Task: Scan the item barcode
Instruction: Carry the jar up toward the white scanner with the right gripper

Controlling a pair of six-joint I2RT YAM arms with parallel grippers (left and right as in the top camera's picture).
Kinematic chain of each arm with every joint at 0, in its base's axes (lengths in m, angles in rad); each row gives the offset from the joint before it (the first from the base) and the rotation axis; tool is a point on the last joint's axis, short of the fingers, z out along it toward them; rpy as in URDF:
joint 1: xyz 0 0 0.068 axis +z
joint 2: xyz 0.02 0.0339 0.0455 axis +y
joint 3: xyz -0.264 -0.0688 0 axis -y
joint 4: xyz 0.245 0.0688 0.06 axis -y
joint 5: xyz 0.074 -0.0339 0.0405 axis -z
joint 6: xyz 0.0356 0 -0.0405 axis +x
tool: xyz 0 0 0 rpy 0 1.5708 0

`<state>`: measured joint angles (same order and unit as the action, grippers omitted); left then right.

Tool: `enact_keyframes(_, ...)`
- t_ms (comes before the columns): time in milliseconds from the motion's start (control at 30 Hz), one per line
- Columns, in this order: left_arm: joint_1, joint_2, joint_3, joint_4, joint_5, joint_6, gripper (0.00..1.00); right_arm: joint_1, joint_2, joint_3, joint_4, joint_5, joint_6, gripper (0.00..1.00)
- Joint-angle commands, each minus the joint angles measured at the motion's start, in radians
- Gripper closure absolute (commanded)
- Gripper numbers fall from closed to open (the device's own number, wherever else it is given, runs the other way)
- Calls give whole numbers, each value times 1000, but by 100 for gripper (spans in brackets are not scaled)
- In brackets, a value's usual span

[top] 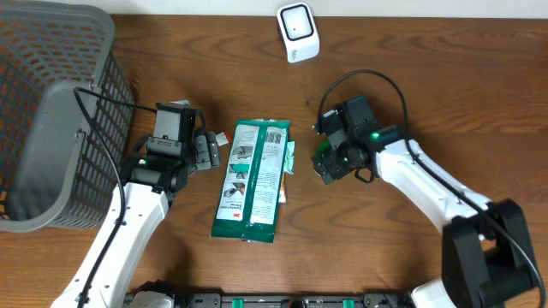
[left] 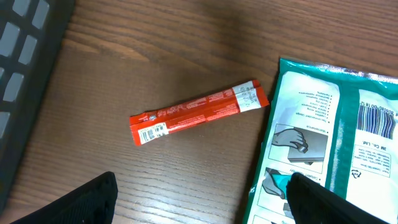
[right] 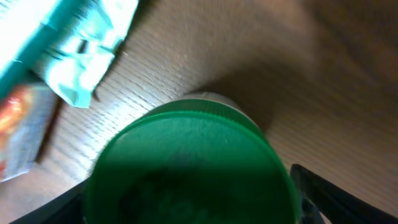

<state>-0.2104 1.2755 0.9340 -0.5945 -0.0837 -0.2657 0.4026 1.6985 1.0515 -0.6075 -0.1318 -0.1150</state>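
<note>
Left gripper (top: 208, 151): jaws wide, empty, over red foil stick sachet (left: 198, 112) | Right gripper (top: 329, 166): jaws wide, either side of round green-lidded container (right: 186, 168), no grip visible | Container: on brown wooden table (top: 428, 77), beside green-white flat packet (top: 253, 180)

Table: you are working over a brown wooden top (top: 454, 77) with visible grain.
Basket: you will find a grey lattice basket (top: 43, 51) (left: 18, 43) at the left edge of the overhead view.
Large packet: a green-and-white flat pack (top: 251, 180) (left: 329, 143) lies printed side up mid-table, with its barcode at the far end.
Red sachet: a slim red stick (left: 199, 112) lies flat between basket and large packet, apart from both, with a barcode on one white end.
Teal wrapper: you can see a small crumpled piece (top: 291, 159) (right: 84, 53) against the large packet's edge, blurred in the right wrist view.
</note>
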Motion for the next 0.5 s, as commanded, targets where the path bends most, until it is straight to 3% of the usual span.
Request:
enact_keyframes(0, 5, 5, 19, 1, -3, -5, 12, 0, 32, 14, 2, -7, -6, 19)
enact_keyframes(167, 5, 5, 19, 1, -3, -6, 12, 0, 34, 14, 12, -8, -6, 28)
enact_keyframes(333, 5, 5, 19, 0, -3, -6, 12, 0, 34, 14, 14, -8, -6, 29)
enact_keyframes(433, 5, 5, 19, 0, -3, -5, 12, 0, 35, 14, 29, -4, -6, 42)
enact_keyframes(467, 5, 5, 19, 0, -3, -6, 12, 0, 35, 14, 29, -4, -6, 52)
